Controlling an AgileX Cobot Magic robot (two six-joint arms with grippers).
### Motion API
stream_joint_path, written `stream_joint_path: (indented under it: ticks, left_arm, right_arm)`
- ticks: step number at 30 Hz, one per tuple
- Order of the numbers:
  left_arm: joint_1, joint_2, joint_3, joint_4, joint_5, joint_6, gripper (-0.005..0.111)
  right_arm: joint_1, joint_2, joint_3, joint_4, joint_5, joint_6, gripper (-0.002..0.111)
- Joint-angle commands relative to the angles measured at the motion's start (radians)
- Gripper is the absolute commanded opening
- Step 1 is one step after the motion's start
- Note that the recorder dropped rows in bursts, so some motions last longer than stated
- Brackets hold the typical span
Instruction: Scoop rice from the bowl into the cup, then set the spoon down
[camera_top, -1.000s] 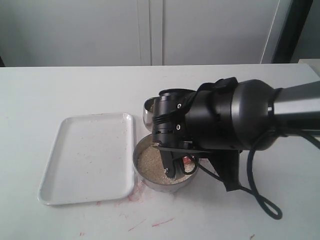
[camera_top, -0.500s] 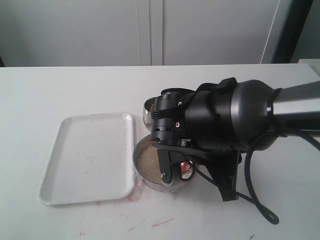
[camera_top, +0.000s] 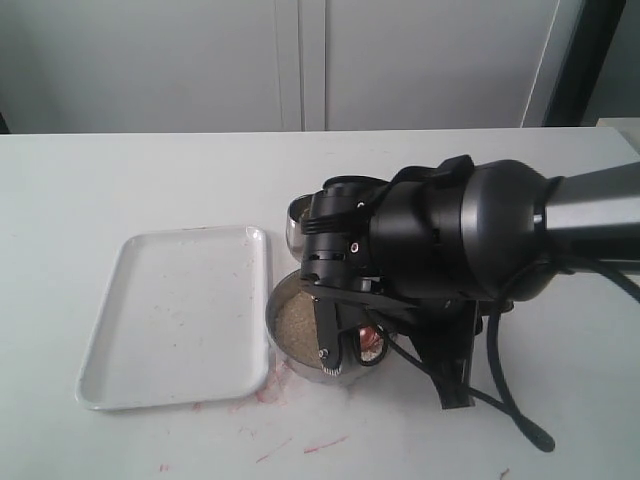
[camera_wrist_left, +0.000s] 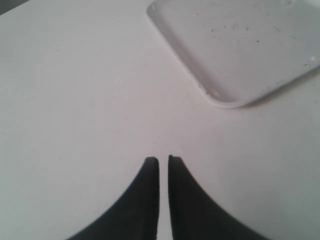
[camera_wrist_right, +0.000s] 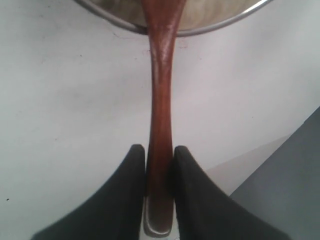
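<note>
While the right hand (camera_wrist_right: 159, 150) stands clamped on the handle of the spoon (camera_wrist_right: 160, 95), its two dark fingers pressing the slender reddish-brown wood from either side, the spoon's far end crosses the rim of the bowl (camera_top: 271, 308) and passes inside. The head runs past the edge of the wrist view, so how it sits in the grains cannot be told. The rice (camera_top: 292, 325) lies in the bowl as a pale beige bed, showing only on the side toward the tray (camera_top: 170, 320); the rest is hidden under the black arm that hangs directly over the bowl. The cup (camera_top: 296, 222), a shiny steel tumbler, stands just beside the bowl on its far side, mostly covered by the arm's wrist. The tray, white, rectangular and speckled with reddish marks, lies just beside the bowl. The left hand (camera_wrist_left: 163, 161) hovers over bare counter (camera_wrist_left: 75, 100) near a corner of the tray, well apart from the bowl, its fingers drawn together to a thin slit with nothing between them.
</note>
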Motion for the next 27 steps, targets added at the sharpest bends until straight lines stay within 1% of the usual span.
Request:
stream_joint_path:
  ticks: [1, 8, 13, 17, 27]
  left_arm:
    - [-0.004, 0.007, 0.009, 0.000, 0.041, -0.006, 0.014]
    - [-0.004, 0.007, 0.009, 0.000, 0.041, -0.006, 0.014]
    - [-0.004, 0.007, 0.009, 0.000, 0.041, -0.006, 0.014]
    - [-0.004, 0.007, 0.009, 0.000, 0.041, -0.006, 0.014]
    - [-0.004, 0.007, 0.009, 0.000, 0.041, -0.006, 0.014]
  right_arm:
    - [-0.006, -0.002, 0.001, 0.013, 0.008, 0.005, 0.000]
    - [-0.006, -0.002, 0.001, 0.061, 0.008, -0.002, 0.000]
    - [-0.006, -0.002, 0.001, 0.147, -0.010, -0.047, 0.000]
    - [-0.006, -0.002, 0.001, 0.152, -0.015, -0.047, 0.000]
    - [-0.006, -0.006, -0.069, 0.120, 0.008, -0.047, 0.000]
